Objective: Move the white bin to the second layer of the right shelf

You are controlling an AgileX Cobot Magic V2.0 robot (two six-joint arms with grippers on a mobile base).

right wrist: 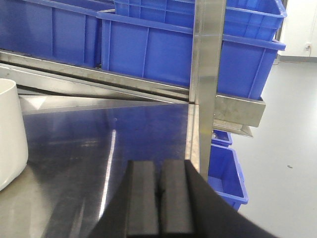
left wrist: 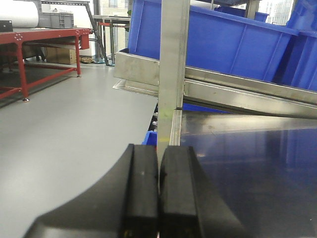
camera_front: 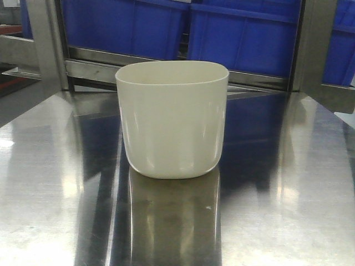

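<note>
The white bin is set upright near the middle of the steel tabletop, in front of blue crates. The left pincer and the right pincer are each seen pressed closed on nothing, apart from the bin.
</note>
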